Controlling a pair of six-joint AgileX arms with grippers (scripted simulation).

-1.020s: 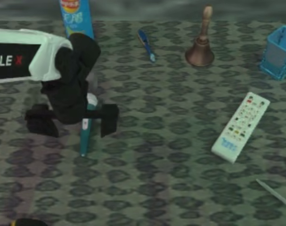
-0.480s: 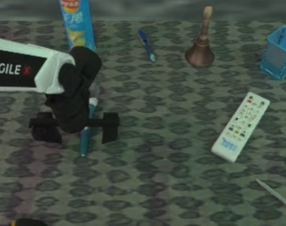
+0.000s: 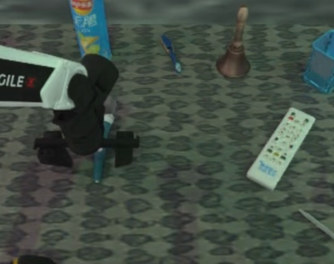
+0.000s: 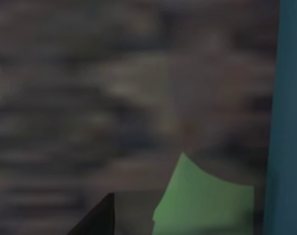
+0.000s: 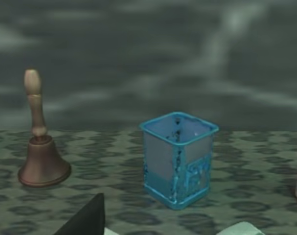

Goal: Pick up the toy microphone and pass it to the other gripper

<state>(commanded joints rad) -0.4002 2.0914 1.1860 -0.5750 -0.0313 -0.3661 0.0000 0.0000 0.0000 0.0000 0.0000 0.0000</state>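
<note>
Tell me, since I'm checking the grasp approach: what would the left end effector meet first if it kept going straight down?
Most likely the toy microphone, whose teal handle lies directly beneath the left end effector; their height apart is unclear.

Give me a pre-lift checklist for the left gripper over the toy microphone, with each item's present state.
1. Left gripper over the toy microphone: ok, its fingers stand on either side of the teal handle.
2. Fingers shut on the handle: not ok, gaps show on both sides in the top view.
3. Microphone flat on the table: ok.
4. Chips can clear of the lift: ok, it stands apart behind the arm.
5. Right gripper ready to receive: cannot tell, absent from the top view.
6. Remote out of the way: ok.
</note>
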